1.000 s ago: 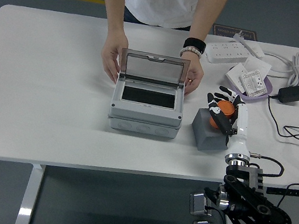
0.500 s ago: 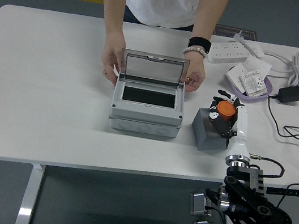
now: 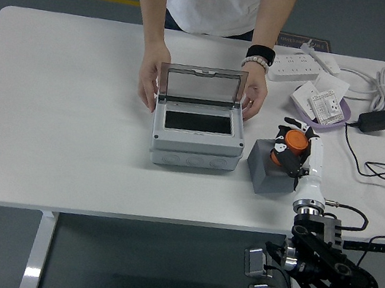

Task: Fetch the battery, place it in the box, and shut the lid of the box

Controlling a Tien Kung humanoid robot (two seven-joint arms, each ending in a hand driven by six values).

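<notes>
Fingers (image 3: pixel 285 146) of my right hand (image 3: pixel 296 154) grip the orange battery (image 3: pixel 293 141) near the tabletop's right edge; it is still at the gray block.

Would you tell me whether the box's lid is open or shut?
Open: the lid stands upright behind the box.

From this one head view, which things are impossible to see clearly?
- Battery: its lower part is hidden by the right hand wrapped around it.
- Box interior: dark, contents unreadable.
- Person: cut off by the top edge; the hands are partly behind the lid.
- Left arm: outside the picture.
- Print on the packets in the purple tray: too small.
</notes>
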